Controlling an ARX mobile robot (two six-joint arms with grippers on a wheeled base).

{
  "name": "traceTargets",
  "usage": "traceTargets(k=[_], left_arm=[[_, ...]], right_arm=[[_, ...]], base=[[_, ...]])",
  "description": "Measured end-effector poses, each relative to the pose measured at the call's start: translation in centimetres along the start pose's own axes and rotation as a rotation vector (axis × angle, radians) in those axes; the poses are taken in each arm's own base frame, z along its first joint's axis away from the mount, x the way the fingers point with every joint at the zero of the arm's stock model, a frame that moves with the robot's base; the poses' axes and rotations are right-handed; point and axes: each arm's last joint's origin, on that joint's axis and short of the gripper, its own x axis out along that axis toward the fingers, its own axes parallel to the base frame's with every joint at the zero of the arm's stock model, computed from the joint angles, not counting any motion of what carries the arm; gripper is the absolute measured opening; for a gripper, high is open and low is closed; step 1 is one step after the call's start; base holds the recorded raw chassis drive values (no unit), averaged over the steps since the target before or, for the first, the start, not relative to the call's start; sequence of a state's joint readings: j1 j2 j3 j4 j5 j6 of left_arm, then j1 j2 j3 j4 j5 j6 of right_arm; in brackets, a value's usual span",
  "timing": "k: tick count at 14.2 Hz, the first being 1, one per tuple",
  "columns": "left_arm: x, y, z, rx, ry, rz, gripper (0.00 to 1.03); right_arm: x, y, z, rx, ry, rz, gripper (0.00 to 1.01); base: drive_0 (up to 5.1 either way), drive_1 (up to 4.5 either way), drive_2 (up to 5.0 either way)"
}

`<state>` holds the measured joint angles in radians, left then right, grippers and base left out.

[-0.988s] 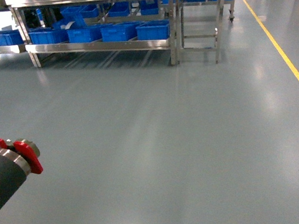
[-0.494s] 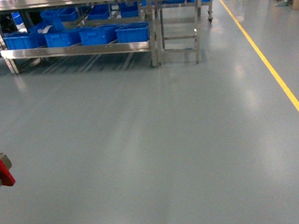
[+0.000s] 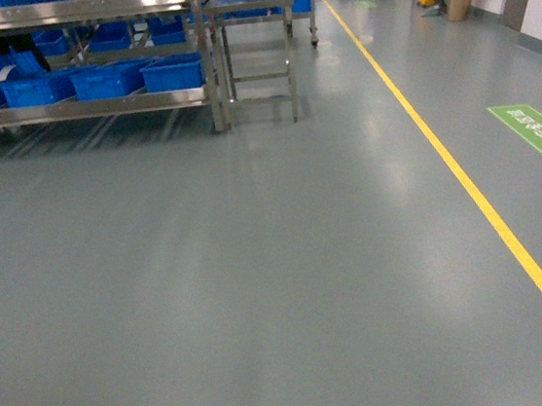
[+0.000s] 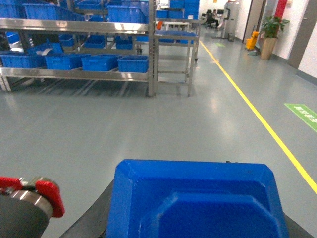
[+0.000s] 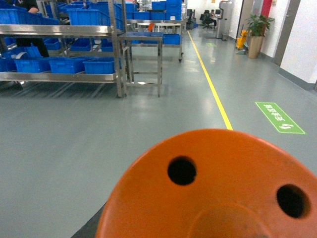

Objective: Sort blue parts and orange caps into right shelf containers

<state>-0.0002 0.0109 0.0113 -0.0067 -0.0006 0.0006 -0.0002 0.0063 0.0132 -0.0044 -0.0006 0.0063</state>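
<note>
On the low shelf (image 3: 84, 109) at far left sit four blue bins (image 3: 102, 80) in a row, open tops up, contents hidden, well ahead of both wrists. The left wrist view is filled by one blue part (image 4: 198, 201), the right by one orange cap (image 5: 213, 191), its holed face toward the camera. Neither gripper's jaws show, so I cannot tell their state.

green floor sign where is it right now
The green floor sign lies flat on the grey floor at the right of the head view, just right of the yellow line, far across from the shelf of blue bins.
</note>
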Motion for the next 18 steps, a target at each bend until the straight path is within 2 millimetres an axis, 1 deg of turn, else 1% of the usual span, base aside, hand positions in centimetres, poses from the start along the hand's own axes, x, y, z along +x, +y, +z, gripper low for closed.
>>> traceTargets(k=[18], left_arm=[[0.00,0.00,0.02,0.000,-0.003,0.000,0.42]], right_arm=[[0.00,0.00,0.00,0.000,0.000,0.000,0.44]], base=[[-1.6,-1.62,-1.6]])
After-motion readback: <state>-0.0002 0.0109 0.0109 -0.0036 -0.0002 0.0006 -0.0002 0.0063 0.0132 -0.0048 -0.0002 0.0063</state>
